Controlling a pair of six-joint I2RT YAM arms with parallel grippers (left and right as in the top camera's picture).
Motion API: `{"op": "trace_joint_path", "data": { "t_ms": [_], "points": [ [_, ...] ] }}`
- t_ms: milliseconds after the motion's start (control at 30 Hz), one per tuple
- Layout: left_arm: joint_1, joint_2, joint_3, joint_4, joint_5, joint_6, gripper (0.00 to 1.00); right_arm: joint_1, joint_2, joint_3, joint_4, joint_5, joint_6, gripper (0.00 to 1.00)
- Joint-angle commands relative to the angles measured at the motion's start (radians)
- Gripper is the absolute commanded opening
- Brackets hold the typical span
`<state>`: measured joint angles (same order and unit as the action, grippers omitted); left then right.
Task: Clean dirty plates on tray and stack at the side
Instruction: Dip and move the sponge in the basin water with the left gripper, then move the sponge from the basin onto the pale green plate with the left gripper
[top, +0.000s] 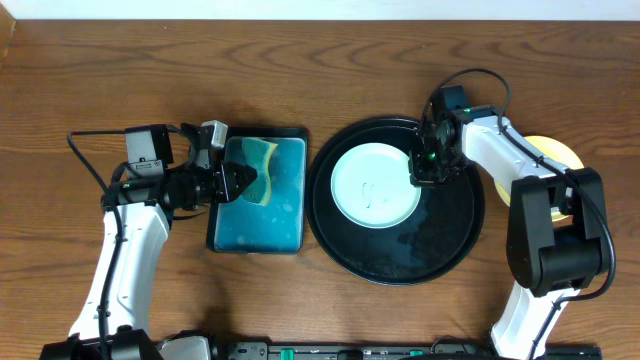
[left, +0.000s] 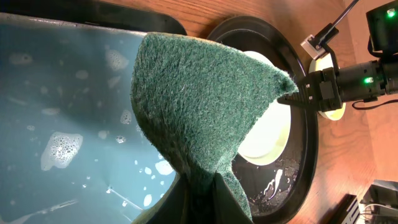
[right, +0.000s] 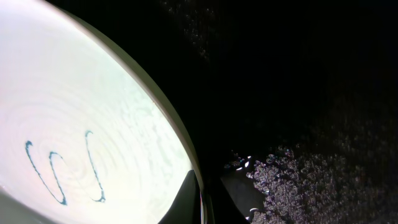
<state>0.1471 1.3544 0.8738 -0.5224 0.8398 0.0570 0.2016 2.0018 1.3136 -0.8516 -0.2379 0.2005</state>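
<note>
A pale mint plate (top: 375, 185) lies on the round black tray (top: 440, 250). Its face carries a dark teal scribble (right: 59, 168). My right gripper (top: 425, 172) is at the plate's right rim, and in the right wrist view its fingers (right: 208, 199) are shut on that rim, one on the plate (right: 74, 106) and one on the tray side. My left gripper (top: 240, 182) is shut on a green sponge (top: 262, 172) above the teal tray. The sponge (left: 199, 106) covers the middle of the left wrist view. A yellow plate (top: 557, 152) lies right of the tray, partly hidden by my right arm. No second mint plate shows.
A rectangular teal tray (top: 285, 225) with soapy water stands left of the black tray. Wet foam (right: 323, 180) lies on the black tray's floor (right: 298, 74). The right arm's base stands at the front right, in front of the yellow plate.
</note>
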Motion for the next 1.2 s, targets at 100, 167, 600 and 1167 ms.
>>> {"op": "trace_joint_path", "data": {
  "t_ms": [100,167,600,1167],
  "points": [
    [-0.002,-0.008,0.002,0.008,-0.049,-0.037,0.08,0.019,0.000,-0.005,-0.005,0.024,-0.007,0.01],
    [-0.027,-0.002,0.002,0.008,-0.257,-0.161,0.07,0.019,0.000,-0.005,-0.005,0.024,-0.007,0.01],
    [-0.280,0.098,0.000,0.007,-0.777,-0.333,0.07,0.021,0.000,-0.005,-0.007,0.024,-0.007,0.01],
    [-0.473,0.138,0.174,-0.061,-0.556,-0.349,0.08,0.169,0.000,-0.005,-0.029,0.024,-0.002,0.01]
  ]
}}
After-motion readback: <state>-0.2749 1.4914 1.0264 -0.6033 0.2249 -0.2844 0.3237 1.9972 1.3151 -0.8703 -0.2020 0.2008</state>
